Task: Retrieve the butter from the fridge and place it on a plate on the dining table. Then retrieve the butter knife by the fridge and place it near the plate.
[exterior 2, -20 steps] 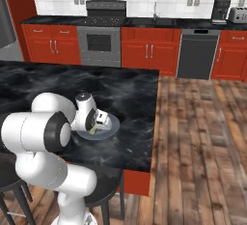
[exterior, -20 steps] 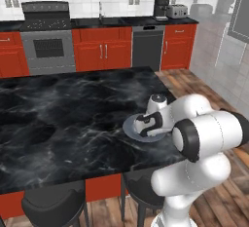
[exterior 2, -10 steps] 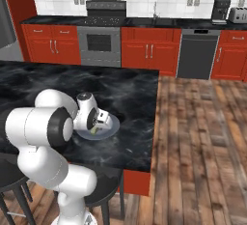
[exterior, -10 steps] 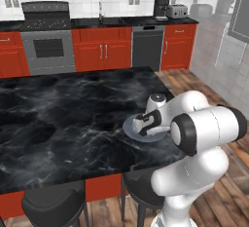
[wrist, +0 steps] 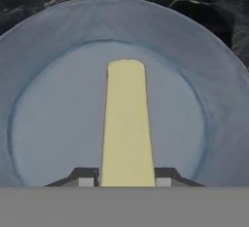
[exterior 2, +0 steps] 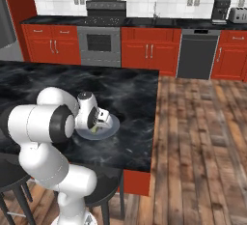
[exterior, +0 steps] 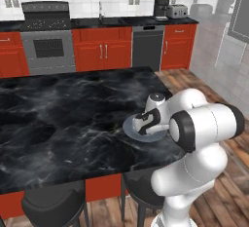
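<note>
Gripper: I had my gripper (wrist: 125,178) closed on the butter (wrist: 125,123), low above the plate (wrist: 44,55).
Plate: sat near the dining table's (exterior: 58,114) right edge.

Home kitchen, red cabinets (exterior: 102,50), stove (exterior: 47,38), marble dining table (exterior: 58,119), stools (exterior: 53,206)

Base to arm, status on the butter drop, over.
Pincer low over the round grey-blue plate on the black marble dining table. Pale-yellow butter stick between the fingertips, over plate centre. Release not confirmed. Nothing in the way.
</note>
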